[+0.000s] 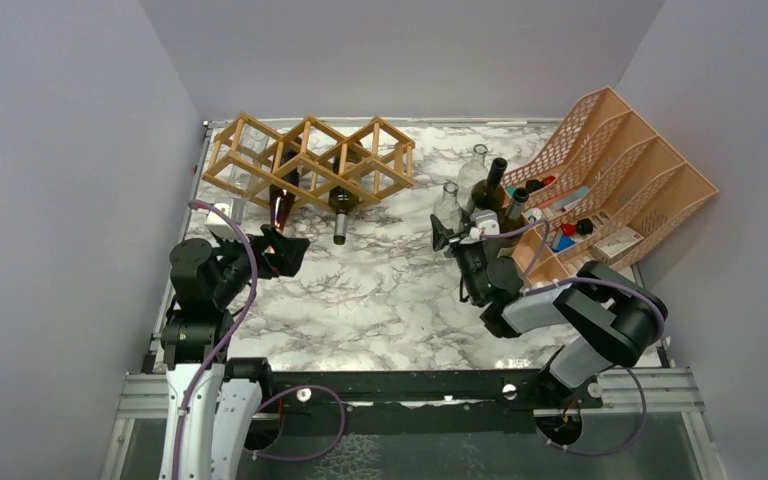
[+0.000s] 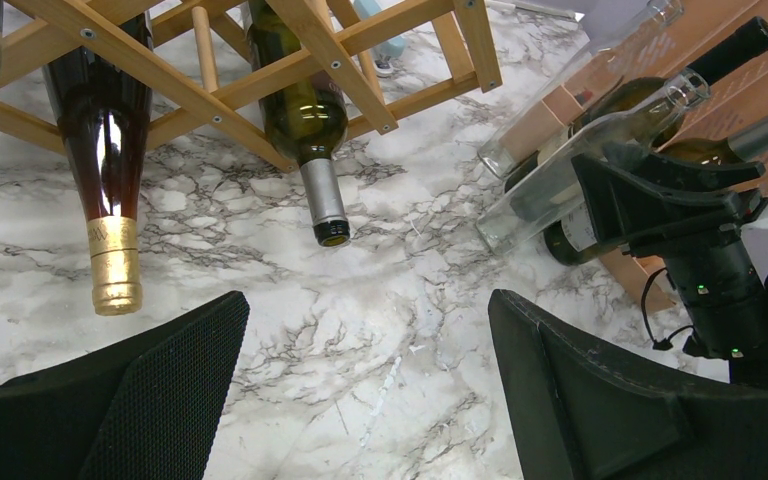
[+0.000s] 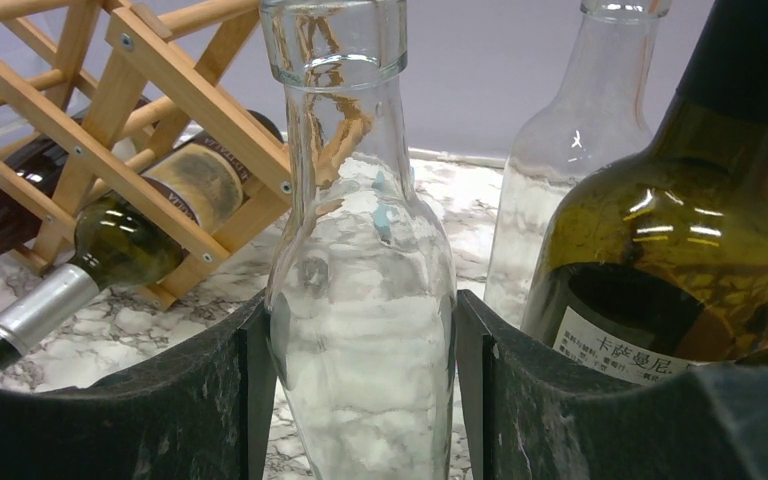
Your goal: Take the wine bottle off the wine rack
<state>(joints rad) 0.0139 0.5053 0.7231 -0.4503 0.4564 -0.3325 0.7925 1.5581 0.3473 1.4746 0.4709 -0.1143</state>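
The tan wooden wine rack (image 1: 310,160) stands at the back left. Two wine bottles lie in it, necks toward me: a dark red one with gold foil (image 2: 105,150) and a green one with a silver cap (image 2: 310,120). My left gripper (image 1: 285,250) hovers just in front of the gold-foil neck, open, with only bare marble between its fingers (image 2: 160,400). My right gripper (image 3: 360,320) is on the right side, shut on an upright clear glass bottle (image 3: 360,300), both pads pressed against its body.
Beside the held bottle stand another clear bottle (image 1: 473,170) and dark green wine bottles (image 1: 492,188). A peach mesh file organizer (image 1: 620,170) fills the back right. A clear bottle (image 1: 245,150) lies in the rack's left cell. Grey walls close the table's sides.
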